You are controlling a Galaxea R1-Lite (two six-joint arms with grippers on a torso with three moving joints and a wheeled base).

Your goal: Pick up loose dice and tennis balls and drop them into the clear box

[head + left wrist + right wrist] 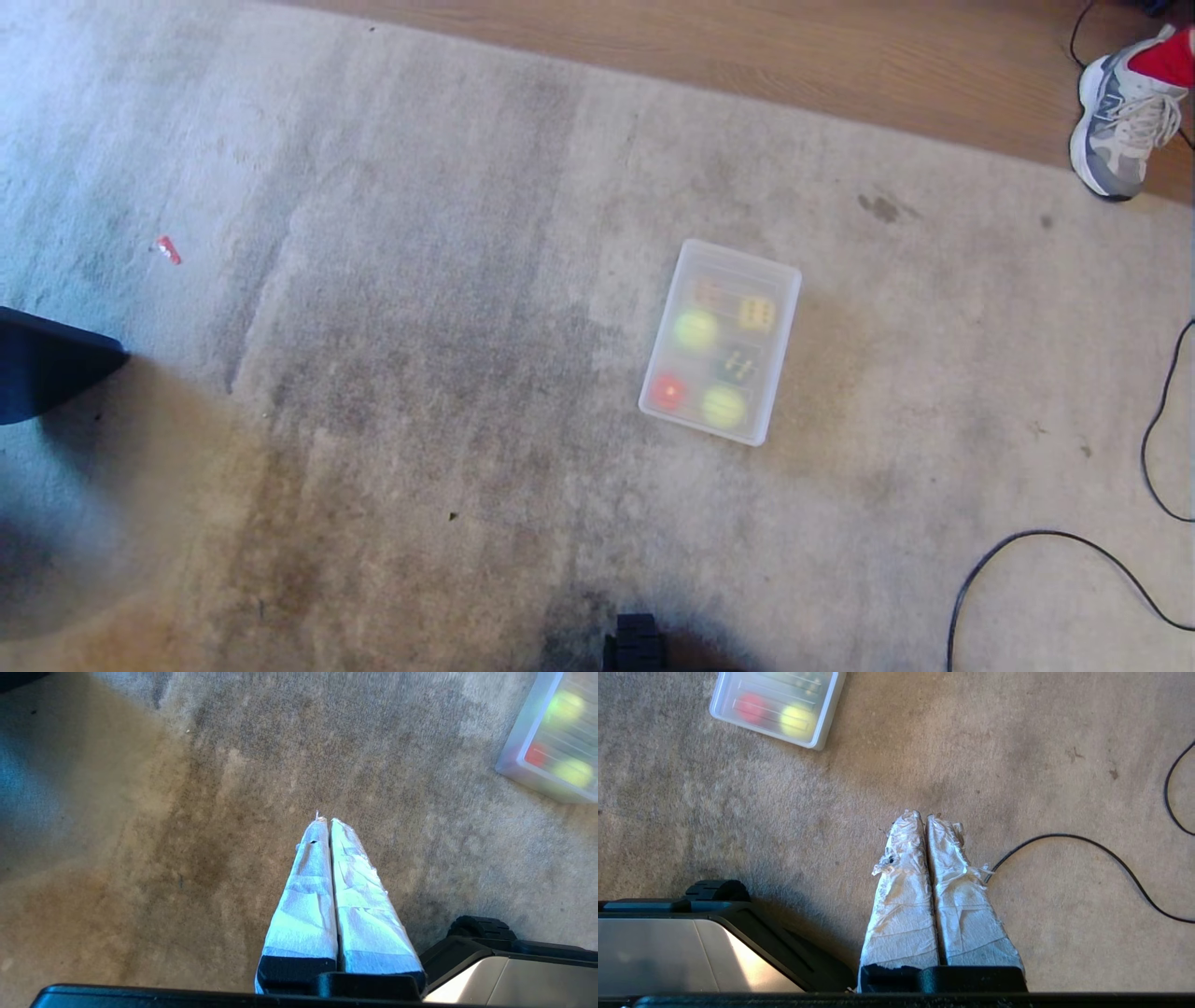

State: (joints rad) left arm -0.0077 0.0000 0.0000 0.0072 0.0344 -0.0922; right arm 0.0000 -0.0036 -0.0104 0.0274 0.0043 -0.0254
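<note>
The clear box (790,308) lies on the carpet right of centre. Inside it I see two tennis balls (695,329) (724,407), a red ball (668,392), a yellow die (756,314) and a dark green die (739,362); a blurred shape sits at the far end. No dice or balls lie loose on the carpet in view. My left gripper (325,820) hangs shut and empty over bare carpet, left of the box (514,760). My right gripper (923,814) is shut and empty too, nearer me than the box (822,723). Neither arm shows in the head view.
A person's shoe (1125,121) stands at the far right on the wooden floor (747,47). A black cable (1027,537) loops over the carpet on the right. A small red scrap (168,249) and a dark object (47,373) are at the left. My base (639,644) shows below.
</note>
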